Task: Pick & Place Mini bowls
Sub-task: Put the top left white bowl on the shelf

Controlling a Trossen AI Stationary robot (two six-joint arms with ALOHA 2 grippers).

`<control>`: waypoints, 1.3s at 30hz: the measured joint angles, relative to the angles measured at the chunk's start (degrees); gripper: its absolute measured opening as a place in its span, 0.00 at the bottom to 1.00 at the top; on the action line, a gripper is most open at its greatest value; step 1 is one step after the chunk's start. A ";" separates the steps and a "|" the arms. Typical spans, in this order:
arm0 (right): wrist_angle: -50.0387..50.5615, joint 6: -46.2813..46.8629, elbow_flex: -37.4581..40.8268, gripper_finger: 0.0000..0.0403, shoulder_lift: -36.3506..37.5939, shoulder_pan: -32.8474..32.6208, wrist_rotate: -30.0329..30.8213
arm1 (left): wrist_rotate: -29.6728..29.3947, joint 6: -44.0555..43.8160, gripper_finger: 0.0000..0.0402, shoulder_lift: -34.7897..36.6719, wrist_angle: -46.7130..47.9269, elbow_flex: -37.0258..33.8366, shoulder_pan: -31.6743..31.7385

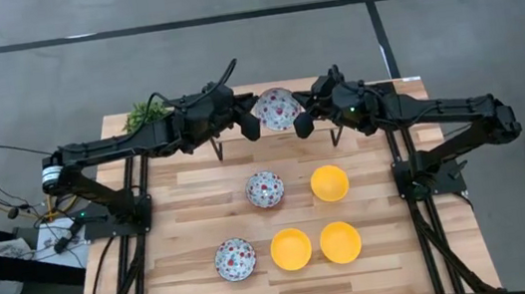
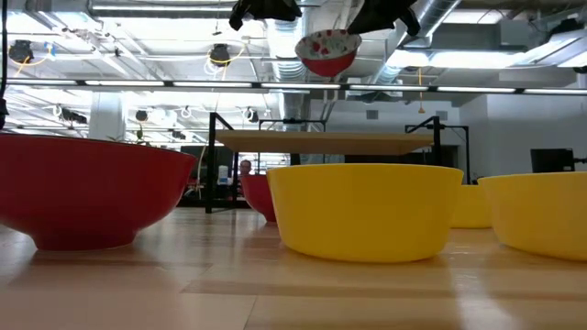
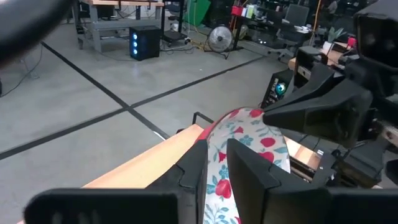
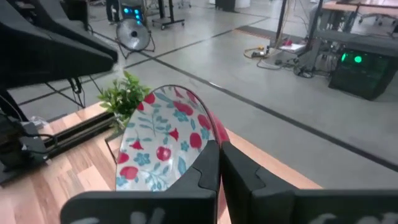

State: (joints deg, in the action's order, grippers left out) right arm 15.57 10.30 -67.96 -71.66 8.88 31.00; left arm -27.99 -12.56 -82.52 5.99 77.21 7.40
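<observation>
One floral mini bowl (image 1: 278,109), white inside and red outside, is in the air over the table's far edge, high above the table in the low view (image 2: 327,51). My right gripper (image 1: 302,119) is shut on its right rim. My left gripper (image 1: 251,120) is open at its left rim, one finger (image 3: 194,167) on either side of the wall (image 3: 219,163); whether they touch it I cannot tell. Two other floral bowls (image 1: 265,189) (image 1: 235,259) and three yellow bowls (image 1: 329,183) (image 1: 291,249) (image 1: 340,242) stand on their bases on the table. My right gripper pinches the floral bowl's rim (image 4: 215,133) between its two fingers (image 4: 205,167), one inside the bowl and one outside on the red wall. It comes from the table's right side, slanting down. The bowl is lifted clear, roughly upright and slightly tilted.
A small green plant (image 1: 146,113) stands at the table's far left corner. In the low view a red bowl wall (image 2: 83,192) and a yellow bowl (image 2: 367,211) stand close to the camera. The bare wood (image 1: 192,146) between the arms and the bowls is free.
</observation>
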 joint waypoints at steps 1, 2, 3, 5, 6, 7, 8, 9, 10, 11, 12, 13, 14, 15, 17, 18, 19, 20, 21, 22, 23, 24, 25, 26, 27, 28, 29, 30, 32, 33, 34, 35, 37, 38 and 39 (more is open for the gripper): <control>0.60 0.38 0.00 0.00 0.00 0.27 0.02 | -0.02 0.02 0.15 0.00 -0.04 0.00 0.00; 1.01 1.02 0.00 0.00 0.00 0.55 0.06 | -0.04 0.04 0.15 0.00 -0.02 0.00 0.00; 1.38 1.63 0.00 0.00 0.00 0.91 0.05 | -0.04 0.04 0.15 0.00 -0.04 0.00 0.00; 2.50 2.25 -0.04 0.00 -0.49 1.89 0.27 | -0.04 0.07 0.15 0.00 -0.10 0.00 0.00; 3.51 3.01 -0.07 0.00 -0.78 2.51 0.24 | -0.04 0.07 0.15 0.00 -0.13 0.00 0.00; 5.08 3.42 -0.02 0.00 -1.00 3.24 -0.25 | -0.04 0.07 0.15 0.00 -0.12 0.00 0.00; 5.89 3.98 0.00 0.00 -1.65 3.99 -0.72 | -0.04 0.07 0.15 0.00 -0.11 0.00 0.00; 5.50 4.53 -0.10 0.00 -2.59 4.65 -1.07 | -0.01 0.09 0.15 0.00 -0.13 0.00 0.00; 5.70 4.75 -0.14 0.00 -3.37 5.37 -1.59 | 0.40 0.09 0.15 0.00 -0.15 0.00 0.00; 6.62 4.76 -0.02 0.00 -4.16 6.32 -2.23 | 1.07 0.11 0.15 0.00 -0.15 0.00 0.00; 6.53 4.80 0.02 0.00 -5.16 7.25 -3.21 | 1.25 0.11 0.15 0.00 -0.10 0.00 0.02; 5.87 5.02 0.00 0.00 -6.01 8.26 -4.68 | 1.41 0.16 0.15 0.00 -0.10 0.00 0.02; 5.95 5.21 0.00 0.00 -6.78 9.33 -5.99 | 1.49 0.33 0.15 0.00 -0.09 0.00 -0.03; 6.04 5.29 0.00 0.00 -7.56 10.18 -6.99 | 1.47 0.51 0.15 0.00 -0.06 0.00 -0.26; 5.88 6.04 -0.02 0.00 -8.83 11.87 -8.35 | 1.55 0.69 0.15 0.16 0.18 0.00 -0.36; 5.99 6.26 -0.02 0.00 -9.26 12.64 -9.39 | 1.64 0.98 0.15 0.36 0.53 0.00 -0.37; 6.15 6.26 -0.02 0.00 -9.49 13.35 -9.89 | 1.64 1.51 0.15 0.48 0.48 0.00 -0.37; 6.43 6.25 -0.03 0.00 -9.63 14.05 -10.61 | 1.64 2.01 0.15 0.79 0.51 0.02 -0.37; 6.48 6.23 -0.12 0.00 -9.84 14.61 -11.03 | 1.62 2.29 0.15 1.13 0.80 0.02 -0.35; 6.43 6.26 -0.15 0.00 -10.05 15.06 -11.14 | 1.48 2.63 0.15 1.34 0.61 0.02 -0.33; 6.76 6.26 -0.15 0.00 -10.09 15.53 -11.27 | 1.53 3.20 0.15 1.81 0.54 0.02 -0.33; 7.19 6.22 -0.15 0.00 -10.08 15.94 -11.41 | 1.47 3.55 0.15 2.09 0.79 0.02 -0.33; 7.32 6.05 -0.13 0.00 -10.10 16.24 -11.52 | 1.48 3.71 0.15 2.37 0.42 0.04 -0.33; 7.67 5.99 -0.13 0.00 -10.12 16.54 -11.56 | 1.52 3.78 0.15 2.74 0.57 0.03 -0.17; 8.30 5.99 -0.13 0.00 -10.10 16.93 -11.54 | 1.51 3.81 0.15 2.92 0.70 0.02 0.02; 8.95 5.97 -0.13 0.00 -10.08 17.36 -11.57 | 1.51 3.82 0.15 3.02 0.41 0.02 0.13; 9.97 5.95 -0.13 0.00 -10.08 17.73 -11.60 | 1.50 3.82 0.15 3.22 0.60 0.02 0.30; 11.12 5.96 -0.12 0.00 -10.09 18.05 -11.76 | 1.47 3.88 0.15 3.33 0.88 0.00 0.53; 12.40 5.93 -0.07 0.00 -10.12 18.68 -11.69 | 1.45 4.83 0.15 3.37 0.84 0.00 0.70; 12.74 5.91 -0.07 0.00 -10.10 19.00 -11.61 | 1.47 5.09 0.15 3.37 0.86 0.00 0.70; 13.02 5.86 -0.07 0.00 -10.10 19.26 -11.56 | 1.49 5.15 0.15 3.37 0.96 0.00 0.68; 13.30 5.77 -0.07 0.00 -10.10 19.58 -11.56 | 1.48 5.25 0.15 3.37 1.10 0.00 0.64; 13.55 5.55 -0.07 0.00 -10.10 20.21 -11.56 | 1.53 5.27 0.15 3.37 1.68 0.00 0.63; 13.74 5.25 -0.07 0.00 -10.10 20.46 -11.56 | 1.50 5.27 0.15 3.37 2.15 -0.01 0.63; 14.08 5.22 -0.07 0.00 -10.10 20.62 -11.56 | 1.49 5.27 0.15 3.37 2.33 -0.05 0.63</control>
State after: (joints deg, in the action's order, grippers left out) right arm 29.64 15.52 -68.03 -81.76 29.50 19.44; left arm -26.50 -7.29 -79.15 8.32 77.16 8.03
